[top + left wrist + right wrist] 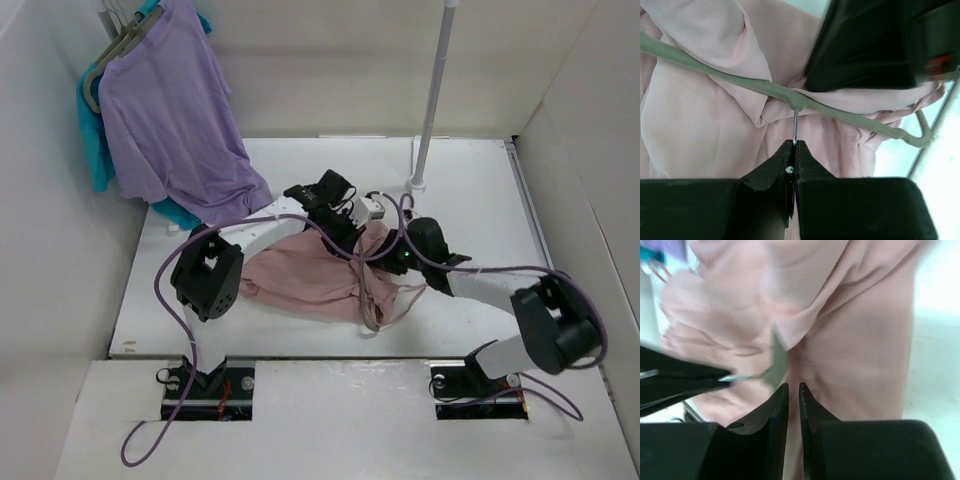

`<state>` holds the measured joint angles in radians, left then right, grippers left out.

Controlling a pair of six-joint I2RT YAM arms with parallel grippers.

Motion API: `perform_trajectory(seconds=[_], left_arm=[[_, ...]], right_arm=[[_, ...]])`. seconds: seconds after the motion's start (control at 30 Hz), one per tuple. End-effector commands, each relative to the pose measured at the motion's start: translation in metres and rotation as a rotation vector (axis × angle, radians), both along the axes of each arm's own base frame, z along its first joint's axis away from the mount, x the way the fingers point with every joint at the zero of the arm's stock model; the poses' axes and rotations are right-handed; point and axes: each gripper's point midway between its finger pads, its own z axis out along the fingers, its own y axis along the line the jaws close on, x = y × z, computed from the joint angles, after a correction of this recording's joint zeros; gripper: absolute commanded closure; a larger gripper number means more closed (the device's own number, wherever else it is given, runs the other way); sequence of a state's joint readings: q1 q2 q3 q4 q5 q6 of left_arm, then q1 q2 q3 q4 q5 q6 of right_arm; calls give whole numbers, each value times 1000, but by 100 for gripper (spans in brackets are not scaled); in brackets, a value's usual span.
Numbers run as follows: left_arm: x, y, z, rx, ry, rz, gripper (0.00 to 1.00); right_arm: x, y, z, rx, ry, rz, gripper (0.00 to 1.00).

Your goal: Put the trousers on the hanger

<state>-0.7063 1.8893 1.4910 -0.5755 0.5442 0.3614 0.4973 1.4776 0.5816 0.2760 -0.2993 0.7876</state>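
The pink trousers (300, 280) lie crumpled on the white table, draped over the thin grey hanger (371, 300). In the left wrist view the hanger's bar (740, 82) crosses the pink cloth (700, 130). My left gripper (795, 143) is shut on the hanger's thin metal hook. My right gripper (794, 386) is just above the trousers (860, 360), by the hanger's neck (776, 362). Its jaws are almost together, with a narrow strip of pink cloth in the gap. In the top view both grippers meet at the trousers' right end, the left (340, 228) and the right (398, 252).
A purple shirt (170, 110) and a teal shirt (95, 140) hang on thicker hangers at the back left. A white pole (432, 100) stands on the table at the back, right of the middle. White walls close in both sides.
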Motion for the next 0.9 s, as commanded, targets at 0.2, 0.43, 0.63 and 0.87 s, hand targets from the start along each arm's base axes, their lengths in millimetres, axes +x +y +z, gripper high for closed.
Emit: perform_trajectory(seconds=[0.2, 0.43, 0.63, 0.87], left_arm=[[23, -8, -11, 13, -136, -23, 100], [26, -10, -10, 12, -143, -30, 100], [28, -12, -10, 12, -143, -30, 100], [48, -33, 2, -34, -180, -44, 100]], right_arm=[[40, -30, 59, -114, -140, -106, 96], [101, -32, 63, -77, -172, -129, 100], [113, -40, 25, -115, -110, -119, 100], [82, 13, -15, 114, -73, 66, 100]])
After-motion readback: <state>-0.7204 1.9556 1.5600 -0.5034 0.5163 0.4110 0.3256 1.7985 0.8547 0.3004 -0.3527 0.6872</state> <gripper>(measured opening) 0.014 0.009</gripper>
